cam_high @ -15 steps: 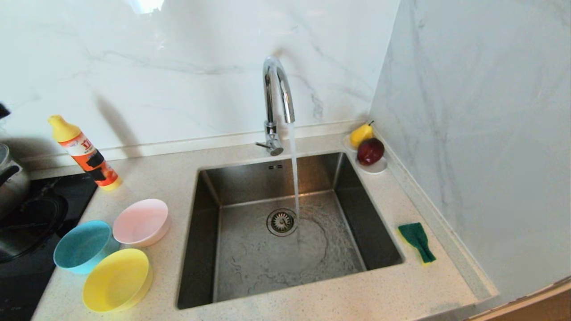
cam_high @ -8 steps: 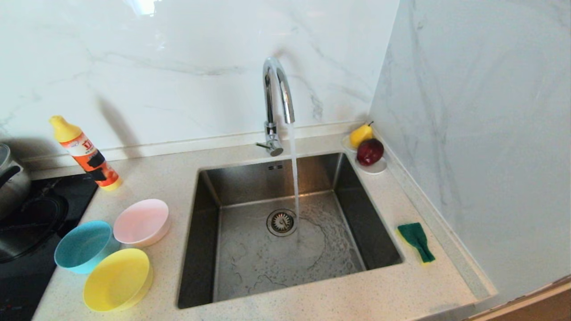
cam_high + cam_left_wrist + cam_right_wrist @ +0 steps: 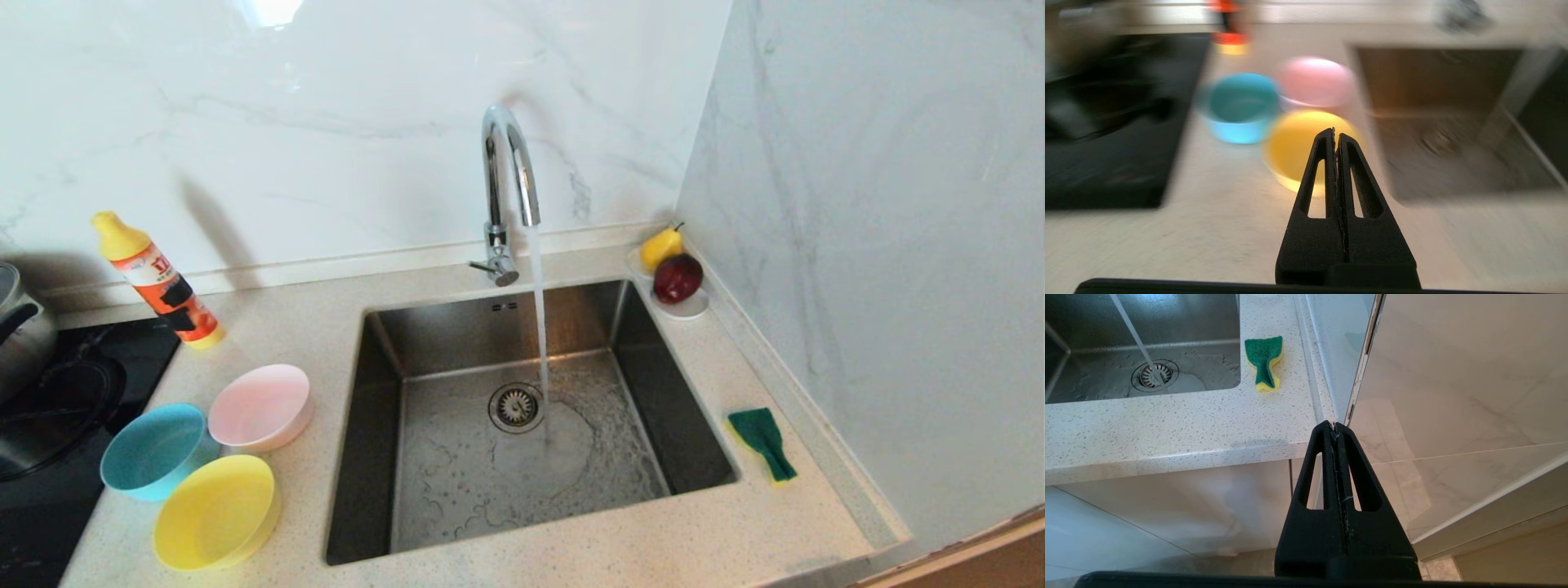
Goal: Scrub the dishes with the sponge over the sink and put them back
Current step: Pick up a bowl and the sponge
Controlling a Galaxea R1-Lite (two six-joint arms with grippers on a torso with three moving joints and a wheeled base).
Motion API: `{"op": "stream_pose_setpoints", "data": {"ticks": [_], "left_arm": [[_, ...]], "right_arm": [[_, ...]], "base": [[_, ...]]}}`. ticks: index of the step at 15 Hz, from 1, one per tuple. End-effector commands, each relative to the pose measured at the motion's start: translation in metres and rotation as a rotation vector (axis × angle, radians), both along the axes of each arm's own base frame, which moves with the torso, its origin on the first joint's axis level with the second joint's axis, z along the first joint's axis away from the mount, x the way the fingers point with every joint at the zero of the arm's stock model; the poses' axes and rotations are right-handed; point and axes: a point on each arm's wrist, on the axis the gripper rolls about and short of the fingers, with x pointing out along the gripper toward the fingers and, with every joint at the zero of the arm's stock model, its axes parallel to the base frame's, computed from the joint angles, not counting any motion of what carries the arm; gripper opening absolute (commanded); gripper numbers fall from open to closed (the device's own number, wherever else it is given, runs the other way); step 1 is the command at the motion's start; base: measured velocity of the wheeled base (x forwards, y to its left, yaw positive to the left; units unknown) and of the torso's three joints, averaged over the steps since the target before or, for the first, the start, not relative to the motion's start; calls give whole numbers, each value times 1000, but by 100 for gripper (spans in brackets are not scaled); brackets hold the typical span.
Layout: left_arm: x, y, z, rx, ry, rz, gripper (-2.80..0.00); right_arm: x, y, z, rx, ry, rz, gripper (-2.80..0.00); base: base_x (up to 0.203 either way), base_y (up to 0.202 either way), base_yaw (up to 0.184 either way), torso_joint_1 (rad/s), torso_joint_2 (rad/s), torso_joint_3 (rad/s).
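The sponge (image 3: 1265, 362) lies pinched, green face up, beside the sink (image 3: 1143, 343); wrist views alone show both grippers' jaws pressed together, seemingly empty.

You pulled the dark arm part out of sight at the bench's far left edge, above the pot (image 3: 20, 327). The water sheet on the sink (image 3: 457, 490) floor shrank toward the drain (image 3: 516, 406).

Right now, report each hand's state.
Left hand: shut, holding nothing, in the air short of the yellow bowl.
Right hand: shut, empty, parked below the counter edge.
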Motion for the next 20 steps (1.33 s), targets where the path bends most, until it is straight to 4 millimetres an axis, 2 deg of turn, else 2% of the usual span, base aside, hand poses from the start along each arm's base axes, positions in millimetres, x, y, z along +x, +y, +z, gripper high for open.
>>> {"op": "stream_pose_setpoints", "data": {"ticks": [1,4,20], "left_arm": [[0,-2,-16,82,100,-79,-280],[-1,-2,-17,118,125,-99,-280],[0,-2,-15,66,91,-89,-280]], "right_arm": [[0,0,0,0,-1,1,-280],[0,0,0,0,-1,1,-280],[1,0,0,-20,-36,-2,-280]], "base": [[0,0,0,0,0,0],[0,0,0,0,0,0],[0,0,0,0,0,0]]}}
